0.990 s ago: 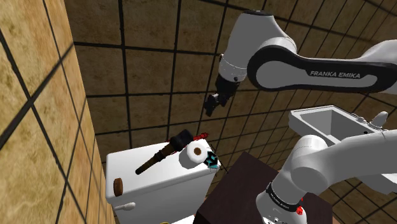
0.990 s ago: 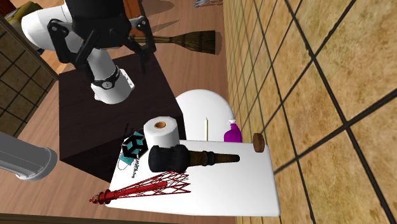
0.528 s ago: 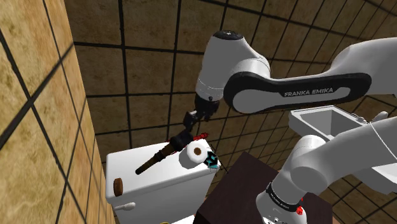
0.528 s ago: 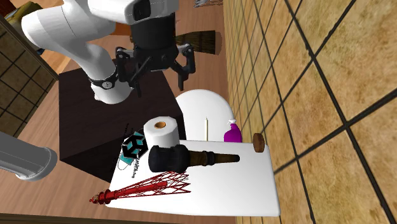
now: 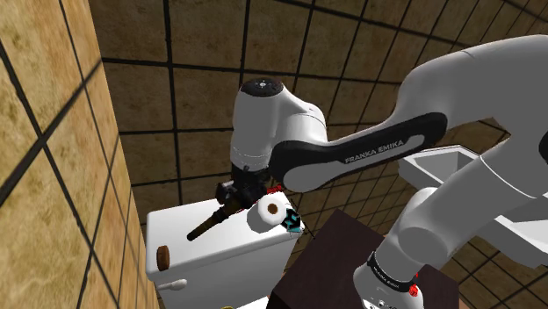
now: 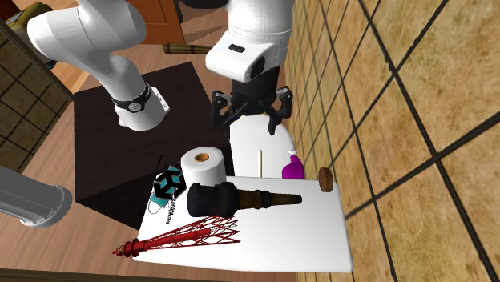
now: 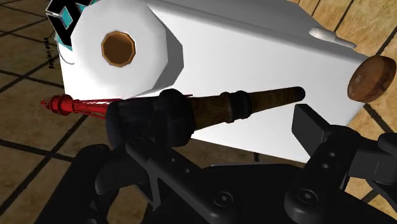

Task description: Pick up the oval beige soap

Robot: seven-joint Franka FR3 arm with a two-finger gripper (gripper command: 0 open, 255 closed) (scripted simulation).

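Evidently, no grasp was yet made: the gripper (image 6: 245, 124) was held spread open, well apart from the brown oval soap (image 6: 325, 179) left untouched on the white lid (image 6: 304, 232).

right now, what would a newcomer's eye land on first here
The big white arm dominates, its open black gripper hovering by the white toilet tank. On the tank lie a dark-headed mallet, a toilet roll and a red wire whisk; the small brown oval soap sits at its wall-side edge.
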